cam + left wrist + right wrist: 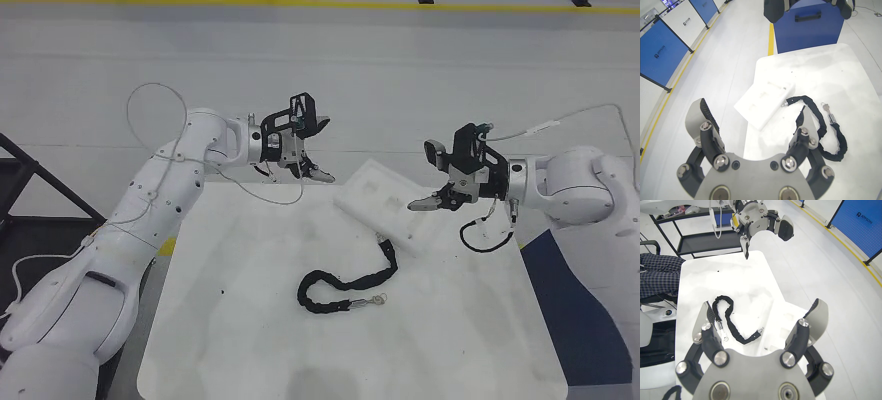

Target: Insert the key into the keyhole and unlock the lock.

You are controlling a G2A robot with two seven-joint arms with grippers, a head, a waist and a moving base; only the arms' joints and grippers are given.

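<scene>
1. The left hand (318, 172) hangs above the worktop's (230, 330) far left edge, fingers apart and empty.
2. The right hand (425, 203) hangs over the white tray (372, 195) at the far right, fingers apart and empty.
3. The lock (340, 285), a black-sleeved chain, lies curled mid-worktop, with its pin (784, 104) just beside the tray.
4. The key (824, 107) lies flat on the worktop, its blade seemingly in the silver cylinder (832, 119) at the chain's other end.
</scene>
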